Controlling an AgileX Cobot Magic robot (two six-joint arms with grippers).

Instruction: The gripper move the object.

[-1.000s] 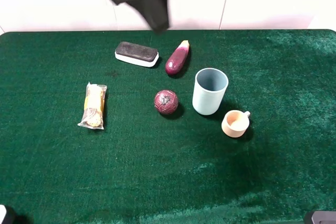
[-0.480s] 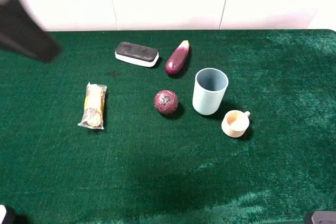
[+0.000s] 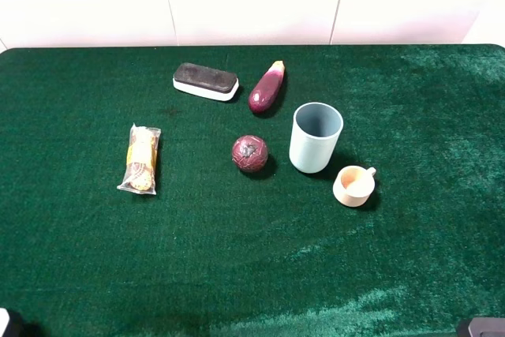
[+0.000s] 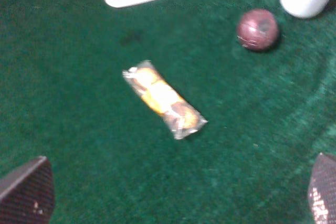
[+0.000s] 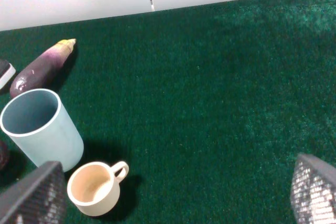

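You have the tumbler point(image 3: 316, 137) standing upright near the middle of the table point(image 3: 71, 266). Just to its left lies the ball point(image 3: 249, 153). In front of it to the right, close by but apart, sits the small cup point(image 3: 353, 185), handle toward the back right. Behind the tumbler to the left lies the eggplant point(image 3: 267, 87), and left of that the eraser point(image 3: 205, 81), near the table's back edge. The snack pack point(image 3: 140, 159) lies well to the left of the ball.
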